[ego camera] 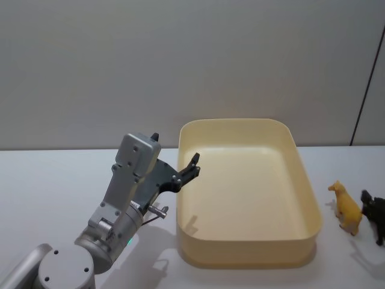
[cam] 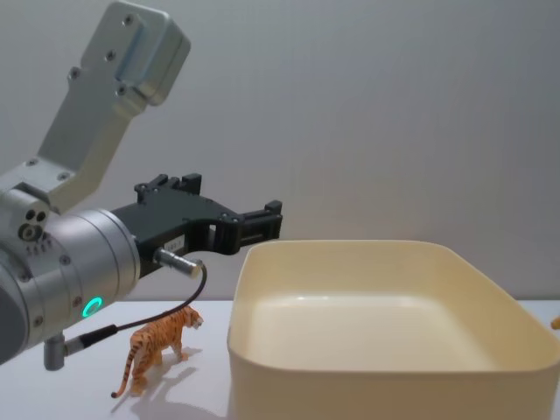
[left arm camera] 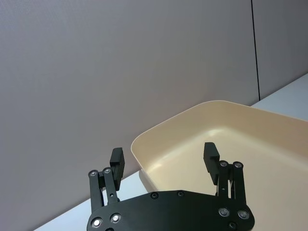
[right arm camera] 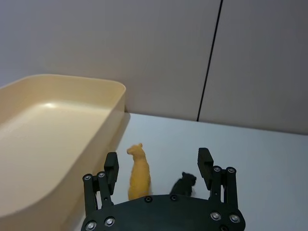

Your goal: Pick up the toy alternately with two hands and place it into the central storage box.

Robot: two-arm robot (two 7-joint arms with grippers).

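The cream central storage box (ego camera: pixel 307 198) (left arm camera: pixel 159 132) (right arm camera: pixel 96 91) (cam: pixel 249 350) stands mid-table with nothing inside. My left gripper (ego camera: pixel 194 165) (left arm camera: pixel 164 156) (cam: pixel 273 219) hovers open over the box's left rim, holding nothing. A toy tiger (cam: pixel 157 346) stands on the table left of the box, below that arm. My right gripper (right arm camera: pixel 159 166) is open above a yellow toy animal (ego camera: pixel 348 208) (right arm camera: pixel 139 171) and a black toy animal (ego camera: pixel 376 217) (right arm camera: pixel 184 184), which stand right of the box.
A plain grey wall (ego camera: pixel 180 60) runs behind the white table (ego camera: pixel 48 180). A dark vertical seam (right arm camera: pixel 209 60) marks the wall at the right.
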